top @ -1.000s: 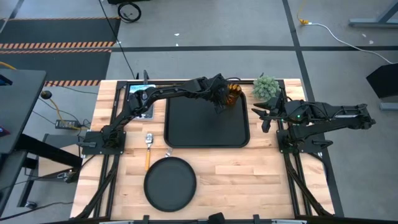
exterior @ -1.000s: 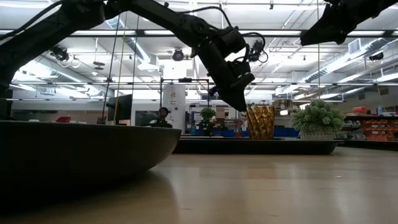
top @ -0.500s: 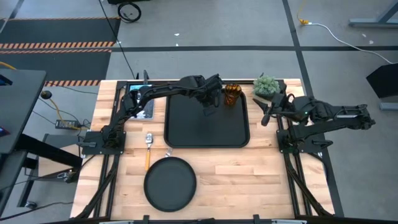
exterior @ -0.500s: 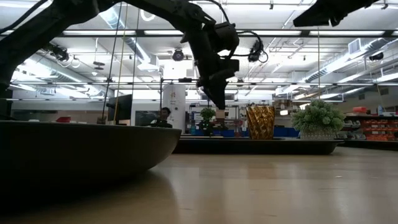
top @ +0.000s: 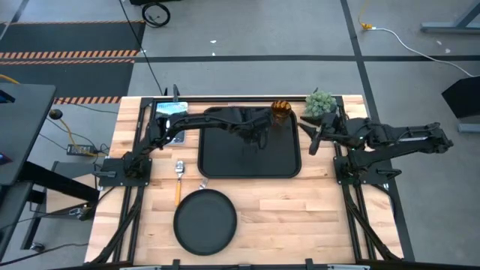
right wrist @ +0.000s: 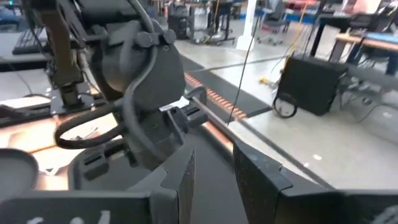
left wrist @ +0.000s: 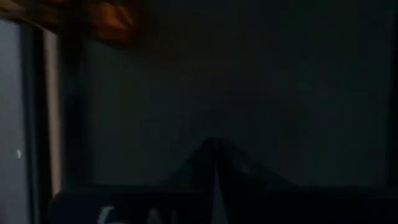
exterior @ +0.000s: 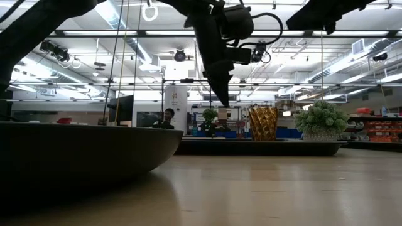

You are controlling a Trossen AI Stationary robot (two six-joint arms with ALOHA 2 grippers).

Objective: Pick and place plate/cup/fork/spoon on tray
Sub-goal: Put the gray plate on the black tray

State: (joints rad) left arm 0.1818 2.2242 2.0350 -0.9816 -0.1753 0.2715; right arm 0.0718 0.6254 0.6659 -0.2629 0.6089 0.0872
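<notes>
The amber cup (top: pixel 280 110) stands upright on its base in the far right corner of the black tray (top: pixel 225 157); it also shows in the low view (exterior: pixel 263 123). My left gripper (top: pixel 259 136) is shut and empty above the tray, left of the cup, pointing down (exterior: pixel 223 100). In its wrist view the fingertips (left wrist: pixel 214 163) meet over the dark tray. My right gripper (top: pixel 308 136) is open and empty, in the air by the tray's right edge. The round black plate (top: pixel 205 220), the orange-handled spoon (top: pixel 178 187) and the silver fork (top: pixel 202 182) lie on the table in front of the tray.
A small green potted plant (top: pixel 320 103) stands at the far edge, right of the cup and close to my right gripper. A blue flat object (top: pixel 169 109) lies at the far left corner. Bare wood lies to the right of the plate. A person shows far off in the room (exterior: pixel 168 117).
My left gripper has drawn away from the cup toward the table's left, risen a little, and turned to point more steeply down. The cup has stayed upright in the tray's corner. My right gripper has shifted slightly toward the tray.
</notes>
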